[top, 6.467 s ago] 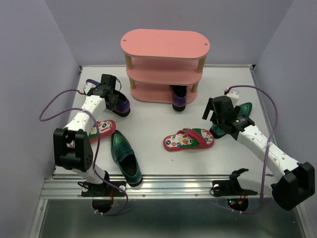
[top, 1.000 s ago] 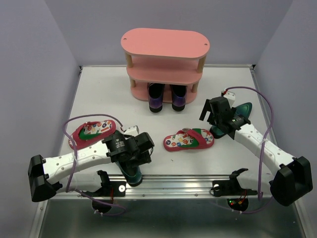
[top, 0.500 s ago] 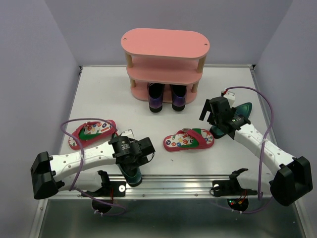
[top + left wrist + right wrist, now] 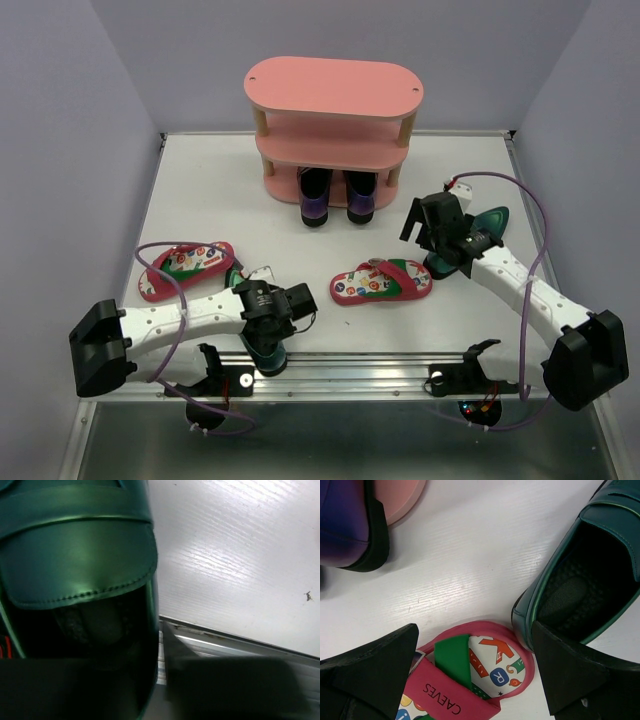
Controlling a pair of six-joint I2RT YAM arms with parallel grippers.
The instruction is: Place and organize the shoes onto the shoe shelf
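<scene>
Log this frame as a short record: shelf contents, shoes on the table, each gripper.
shoe shelf: both purple loafers on bottom tier
table: two red flip-flops, two green loafers
left gripper: down at near green loafer, grip unclear
right gripper: open, above centre flip-flop end

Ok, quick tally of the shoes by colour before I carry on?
Purple loafers: 2
Dark-green loafers: 2
Red flip-flops: 2
Total: 6 shoes
</scene>
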